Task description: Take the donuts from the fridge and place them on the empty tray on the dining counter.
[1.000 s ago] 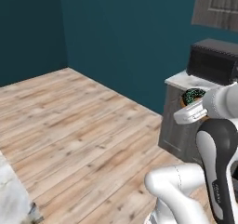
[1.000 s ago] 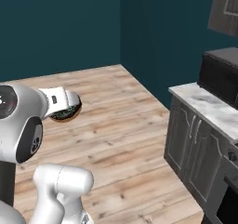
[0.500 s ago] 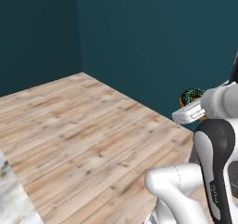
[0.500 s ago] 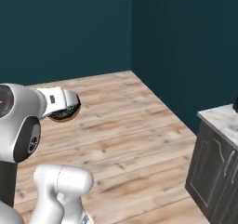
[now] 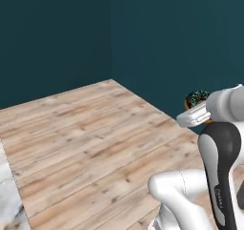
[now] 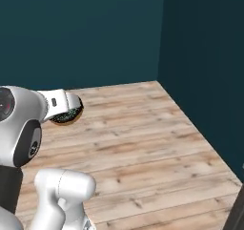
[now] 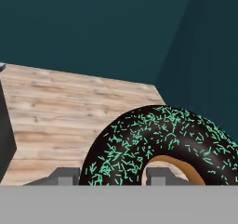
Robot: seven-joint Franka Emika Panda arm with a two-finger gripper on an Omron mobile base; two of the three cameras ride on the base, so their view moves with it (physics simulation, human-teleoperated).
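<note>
Above bare wooden floor [image 6: 143,143] by teal walls [image 5: 167,38], sprinkled donut [image 7: 160,146] in the jaws' grip.

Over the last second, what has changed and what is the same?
The base has turned, so the grey cabinets and microwave slid out of sight, leaving teal walls and wood floor. The gripper still carries the sprinkled donut, its jaws unchanged.

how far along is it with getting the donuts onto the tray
Done: one donut, dark icing with green sprinkles, is out and gripped in the end effector. In hand: carrying it above the wood floor. Left: setting it on the tray, then moving the second donut.
</note>
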